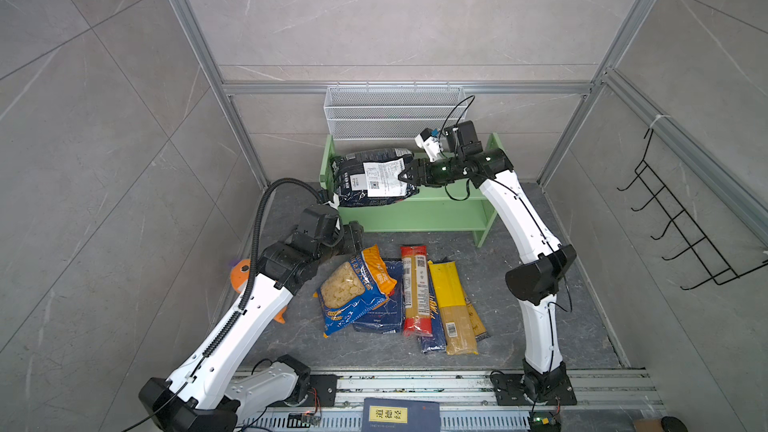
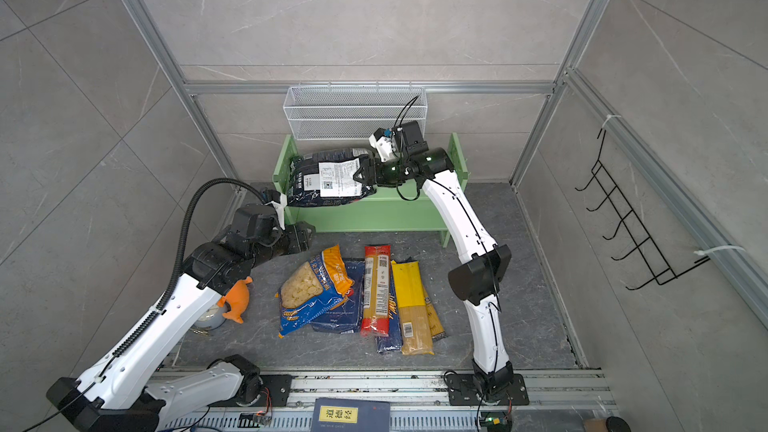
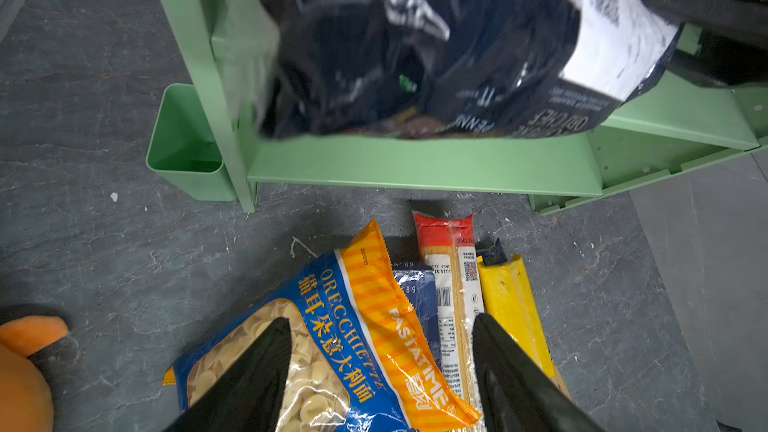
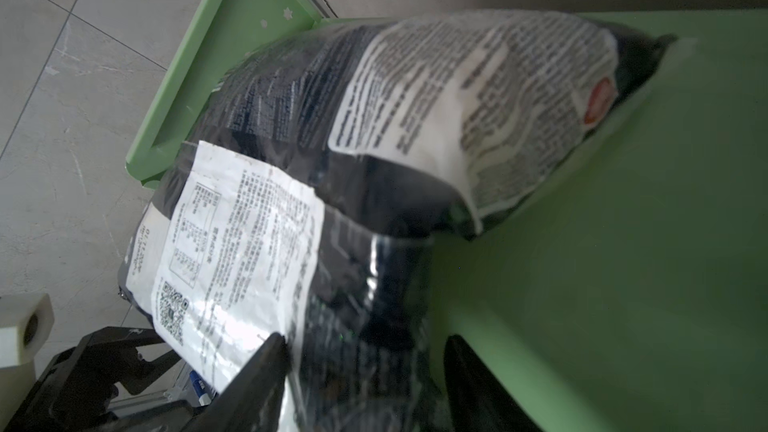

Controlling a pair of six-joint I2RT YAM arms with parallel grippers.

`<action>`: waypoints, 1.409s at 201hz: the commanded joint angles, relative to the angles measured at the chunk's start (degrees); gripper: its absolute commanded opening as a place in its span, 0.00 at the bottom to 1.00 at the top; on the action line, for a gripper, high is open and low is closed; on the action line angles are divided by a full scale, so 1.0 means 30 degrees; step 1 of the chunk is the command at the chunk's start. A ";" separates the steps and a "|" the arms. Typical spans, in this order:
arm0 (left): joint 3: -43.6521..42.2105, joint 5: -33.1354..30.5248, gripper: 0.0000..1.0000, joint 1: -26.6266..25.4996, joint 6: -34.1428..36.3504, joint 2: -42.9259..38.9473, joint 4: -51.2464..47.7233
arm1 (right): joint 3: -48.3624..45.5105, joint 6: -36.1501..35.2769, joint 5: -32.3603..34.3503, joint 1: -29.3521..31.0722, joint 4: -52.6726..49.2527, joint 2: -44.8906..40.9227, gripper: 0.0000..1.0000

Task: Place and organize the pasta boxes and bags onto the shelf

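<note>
A large black bag [image 1: 374, 178] [image 2: 328, 178] with a white label lies on the upper tier of the green shelf [image 1: 415, 218] [image 2: 374, 218], at its left end. My right gripper [image 1: 405, 176] [image 4: 365, 340] is at the bag's right end, jaws apart, with the bag's end between them. My left gripper [image 1: 353, 238] [image 3: 380, 317] hangs open over the blue-orange shell pasta bag [image 1: 353, 288] [image 3: 332, 347] on the floor. That bag partly covers a wide blue pasta box [image 1: 386, 309]. Beside it lie a red spaghetti pack [image 1: 415, 288] and a yellow one [image 1: 451, 305], over a narrow blue box [image 1: 432, 342].
A white wire basket [image 1: 395, 112] stands behind the shelf. A small green cup [image 3: 187, 147] hangs on the shelf's left side. An orange plush [image 2: 237, 297] lies by my left arm. A dark book [image 1: 401, 415] sits on the front rail, and a black wire rack [image 1: 681, 218] hangs on the right wall.
</note>
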 commanded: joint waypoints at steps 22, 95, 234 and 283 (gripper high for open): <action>0.1249 0.1323 0.57 0.1515 0.0543 0.0980 0.1762 | -0.3766 -0.0377 0.0890 -0.0072 0.1302 -0.2317 0.50; 0.2185 0.2981 0.33 0.3400 0.0151 0.3259 0.3196 | -0.2442 -0.0362 0.0978 -0.0076 0.0898 -0.1299 0.29; 0.4277 0.3180 0.30 0.4224 -0.0236 0.5211 0.2388 | 0.1677 -0.0411 0.0017 -0.0662 -0.0930 0.1670 0.45; 0.2050 0.3503 0.69 0.4204 -0.0752 0.2881 0.2287 | -0.4136 -0.0552 0.0594 -0.0662 0.1849 -0.2738 0.75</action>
